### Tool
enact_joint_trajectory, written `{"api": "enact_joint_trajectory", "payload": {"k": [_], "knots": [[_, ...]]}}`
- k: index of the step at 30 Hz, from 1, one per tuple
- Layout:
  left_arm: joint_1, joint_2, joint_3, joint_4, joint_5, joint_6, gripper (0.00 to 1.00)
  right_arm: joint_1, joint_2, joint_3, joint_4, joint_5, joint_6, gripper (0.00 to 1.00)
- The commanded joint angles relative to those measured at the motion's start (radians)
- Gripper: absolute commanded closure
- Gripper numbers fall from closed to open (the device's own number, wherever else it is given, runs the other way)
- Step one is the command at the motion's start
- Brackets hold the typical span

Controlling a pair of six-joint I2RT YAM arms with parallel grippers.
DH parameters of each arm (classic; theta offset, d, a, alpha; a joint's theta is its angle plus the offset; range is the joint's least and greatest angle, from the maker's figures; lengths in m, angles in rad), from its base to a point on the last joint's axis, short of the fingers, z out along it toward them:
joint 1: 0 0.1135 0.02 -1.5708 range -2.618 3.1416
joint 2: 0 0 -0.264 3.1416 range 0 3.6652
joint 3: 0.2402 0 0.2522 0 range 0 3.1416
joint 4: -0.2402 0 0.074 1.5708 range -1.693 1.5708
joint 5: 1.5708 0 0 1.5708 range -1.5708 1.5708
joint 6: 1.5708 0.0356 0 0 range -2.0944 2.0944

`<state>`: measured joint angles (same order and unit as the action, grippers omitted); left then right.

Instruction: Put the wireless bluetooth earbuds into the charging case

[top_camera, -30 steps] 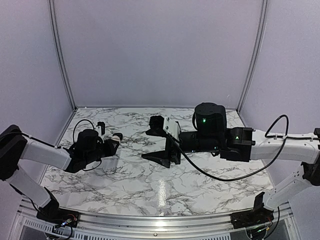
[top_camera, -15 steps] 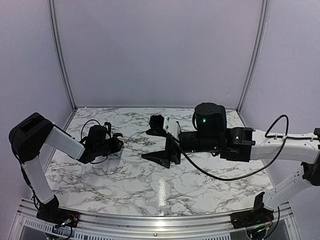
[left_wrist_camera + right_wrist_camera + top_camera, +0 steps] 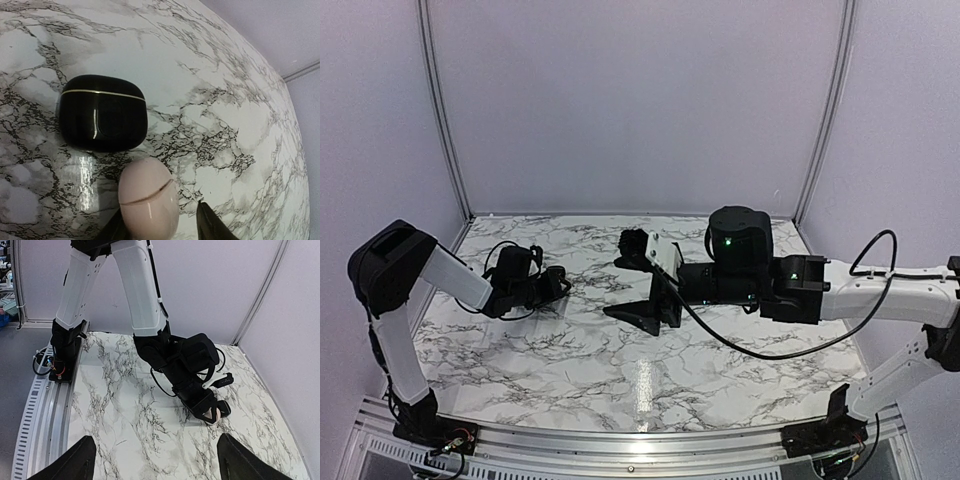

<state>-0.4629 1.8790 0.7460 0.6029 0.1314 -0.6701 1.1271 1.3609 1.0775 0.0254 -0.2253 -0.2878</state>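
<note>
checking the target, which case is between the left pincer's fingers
The cream-pink case, sitting between the fingers of the left pincer; the black gold-lined case lies beyond them.

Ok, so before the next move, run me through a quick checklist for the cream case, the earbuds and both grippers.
1. Pinkish-cream pebble-shaped charging case in reach: ok, it sits inside the left gripper.
2. Left gripper clamped on that case: not ok, jaws slightly apart, with a gap on one side.
3. Case lid open for loading: not ok, its seam looks shut.
4. Tiny black earbuds located: cannot tell, none show in any view.
5. Right gripper free to help: ok, jaws wide open with nothing between them.
6. Glossy black rounded case clear of the cream one: cannot tell, it lies close beside it on the marble table.
</note>
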Motion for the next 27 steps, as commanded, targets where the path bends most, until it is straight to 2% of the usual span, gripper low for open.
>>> {"api": "enact_joint_trajectory", "payload": {"k": [1,5,8,9,10,17,23,27], "knots": [[0.003,-0.01,0.022,-0.147,-0.026,0.015,0.5,-0.006,-0.027,0.003,0.007,0.018,0.01,0.16],[0.003,-0.049,0.023,-0.22,-0.058,0.029,0.34,-0.006,-0.038,-0.001,0.007,0.032,0.012,0.15],[0.004,-0.108,0.017,-0.291,-0.115,0.044,0.19,-0.007,-0.046,-0.007,0.008,0.052,0.015,0.15],[0.004,-0.131,0.016,-0.318,-0.137,0.051,0.08,-0.008,-0.051,-0.011,0.01,0.058,0.018,0.14],[0.004,-0.154,0.015,-0.346,-0.161,0.06,0.02,-0.01,-0.058,-0.018,0.015,0.066,0.024,0.14],[0.005,-0.334,0.066,-0.564,-0.259,0.172,0.01,-0.117,-0.133,-0.113,0.1,0.054,0.145,0.04],[0.016,-0.525,0.154,-0.725,-0.374,0.26,0.01,-0.359,-0.175,-0.172,0.118,-0.023,0.318,0.02],[0.019,-0.591,0.22,-0.792,-0.423,0.297,0.01,-0.515,-0.179,-0.222,0.134,-0.056,0.392,0.01]]}}
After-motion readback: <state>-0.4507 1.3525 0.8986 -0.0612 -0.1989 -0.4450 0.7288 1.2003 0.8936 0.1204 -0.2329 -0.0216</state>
